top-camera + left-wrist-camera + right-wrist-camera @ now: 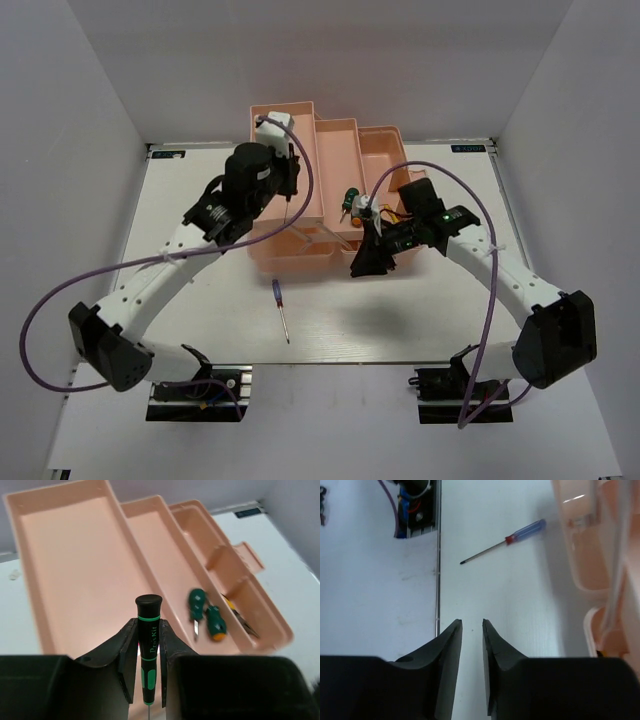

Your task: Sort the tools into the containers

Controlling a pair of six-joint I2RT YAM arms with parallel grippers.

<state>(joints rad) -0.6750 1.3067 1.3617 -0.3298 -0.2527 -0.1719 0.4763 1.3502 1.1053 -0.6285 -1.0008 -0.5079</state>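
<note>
Two robot arms are shown from above. The left arm (150, 285) and the right arm (497, 268) are built of white links joined by bulky black joint housings. A purple cable (70, 282) is run along each arm. A small green light (441, 216) is lit on the right arm. Black base mounts (195, 392) are seen below. The left gripper (149, 623) and the right gripper (472, 624) are fitted with matte black, wedge-shaped fingers (127, 652).
</note>
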